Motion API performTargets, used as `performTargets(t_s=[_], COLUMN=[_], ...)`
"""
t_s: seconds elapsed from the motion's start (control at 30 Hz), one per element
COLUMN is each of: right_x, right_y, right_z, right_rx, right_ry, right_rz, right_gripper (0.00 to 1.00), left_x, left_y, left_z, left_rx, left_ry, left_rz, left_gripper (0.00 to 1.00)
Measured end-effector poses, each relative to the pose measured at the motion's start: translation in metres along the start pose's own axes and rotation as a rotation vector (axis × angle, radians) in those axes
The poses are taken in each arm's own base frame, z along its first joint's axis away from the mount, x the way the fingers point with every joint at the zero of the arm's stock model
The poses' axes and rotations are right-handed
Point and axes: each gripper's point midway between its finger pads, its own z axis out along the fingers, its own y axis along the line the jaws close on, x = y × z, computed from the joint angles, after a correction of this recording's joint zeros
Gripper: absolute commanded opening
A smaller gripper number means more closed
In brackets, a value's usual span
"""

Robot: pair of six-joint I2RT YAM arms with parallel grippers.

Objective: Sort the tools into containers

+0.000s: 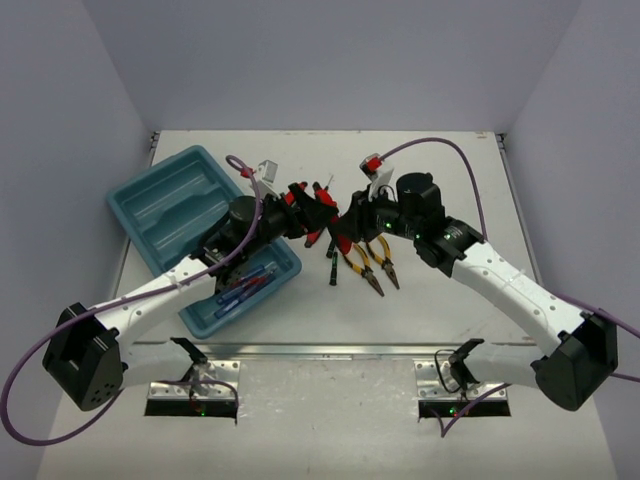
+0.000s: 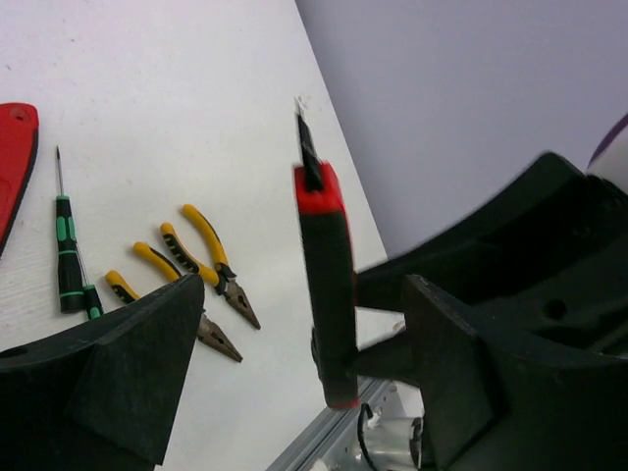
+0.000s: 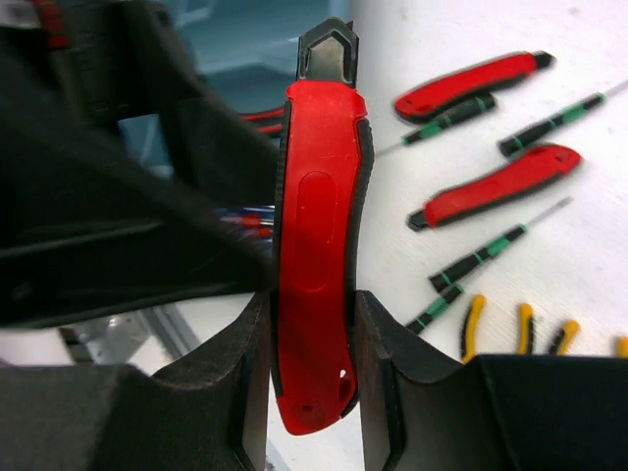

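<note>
right gripper (image 3: pixel 314 324) pinches the red plastic-handled cutter (image 3: pixel 319 196), black blade tip showing, over the middle of the table (image 1: pixel 440 310). my left gripper (image 2: pixel 304 294) stands wide around the same handle, not touching as far as i can tell. i judge this a handover: close left squarely on the flat sides, only then loosen right, then carry it to the teal-blue four-compartment plastic tray (image 1: pixel 150 205) at left.

I note 1 white table (image 1: pixel 450 170), enclosed on 3 sides by plain pale lilac-grey panels: back wall (image 1: pixel 330 60), left wall (image 1: pixel 50 150), right wall (image 1: pixel 600 120). A silver metal rail (image 1: pixel 330 350) runs along the table's near edge. Lighting is even and diffuse; shadows on the tabletop are soft.
</note>
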Motion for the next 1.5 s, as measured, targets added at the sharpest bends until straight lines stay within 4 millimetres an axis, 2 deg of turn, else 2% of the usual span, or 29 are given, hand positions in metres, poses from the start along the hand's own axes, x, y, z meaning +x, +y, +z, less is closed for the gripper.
performTargets(t_s=[0.1,0.13,0.17,0.23,0.27,0.33,0.37,0.4,0.43,0.5,0.6,0.73,0.8,0.93,1.0,1.07,1.17,1.2,1.27,1.33,1.37,1.43,1.5], right_x=[-0.005,-0.005,-0.005,-0.003,-0.001,0.001,0.001,-0.001,-0.002,-0.003,-0.001,0.008,0.017,0.037,0.045,0.051,0.055,0.055,0.056,0.058,0.060,0.063,0.067], right_y=[0.026,0.033,0.038,0.045,0.047,0.048,0.048,0.047,0.046,0.043,0.030,0.004,-0.014,-0.050,-0.069,-0.081,-0.087,-0.087,-0.087,-0.087,-0.087,-0.087,-0.086], right_z=[-0.003,-0.004,-0.003,-0.003,-0.003,-0.002,-0.002,-0.003,-0.003,-0.005,-0.010,-0.029,-0.042,-0.059,-0.064,-0.067,-0.069,-0.069,-0.068,-0.067,-0.065,-0.063,-0.060], right_rx=[-0.109,-0.141,-0.164,-0.200,-0.209,-0.218,-0.220,-0.214,-0.204,-0.179,-0.098,0.055,0.138,0.268,0.321,0.355,0.370,0.367,0.361,0.355,0.351,0.342,0.331], right_ry=[-0.027,-0.032,-0.035,-0.038,-0.037,-0.036,-0.040,-0.046,-0.050,-0.056,-0.057,-0.074,-0.087,-0.080,-0.066,-0.051,-0.041,-0.039,-0.033,-0.024,-0.019,-0.004,0.012], right_rz=[-0.004,-0.004,-0.003,0.005,0.012,0.023,0.027,0.032,0.034,0.025,0.020,-0.011,-0.024,-0.028,-0.013,0.000,0.005,0.004,0.005,0.006,0.008,0.013,0.018], right_gripper=[0.05,0.05,0.05,0.05,0.10,0.38,0.58,0.83,0.99,0.99,0.99,0.99,0.99,0.99,0.99,0.99,0.99,0.99,0.99,0.99,0.99,0.99,0.99], left_x=[-0.004,-0.005,-0.005,-0.003,-0.001,0.003,0.004,0.005,0.003,-0.007,-0.037,-0.080,-0.091,-0.088,-0.090,-0.092,-0.085,-0.079,-0.070,-0.064,-0.063,-0.065,-0.075], left_y=[-0.004,-0.006,-0.009,-0.014,-0.017,-0.020,-0.020,-0.018,-0.016,-0.013,-0.006,0.023,0.055,0.139,0.188,0.225,0.263,0.271,0.281,0.286,0.286,0.284,0.274], left_z=[0.001,0.001,0.001,0.001,0.001,0.001,0.001,0.001,0.001,0.004,0.005,-0.002,-0.016,-0.048,-0.068,-0.084,-0.095,-0.094,-0.092,-0.091,-0.091,-0.092,-0.093], left_rx=[0.012,0.019,0.027,0.042,0.050,0.061,0.056,0.042,0.018,-0.045,-0.172,-0.397,-0.514,-0.676,-0.765,-0.846,-0.923,-0.926,-0.925,-0.920,-0.918,-0.921,-0.928], left_ry=[-0.023,-0.028,-0.029,-0.026,-0.022,-0.012,-0.005,0.003,0.011,0.013,-0.021,-0.068,-0.052,0.084,0.163,0.222,0.312,0.347,0.391,0.420,0.426,0.420,0.389], left_rz=[-0.005,-0.005,-0.002,0.004,0.008,0.022,0.030,0.047,0.074,0.146,0.310,0.645,0.830,1.090,1.139,1.169,1.198,1.204,1.201,1.196,1.193,1.185,1.177], left_gripper=[0.62,0.55,0.47,0.15,0.06,0.00,0.00,0.00,0.00,0.00,0.00,0.00,0.00,0.00,0.00,0.00,0.02,0.08,0.28,0.40,0.49,0.58,0.67])
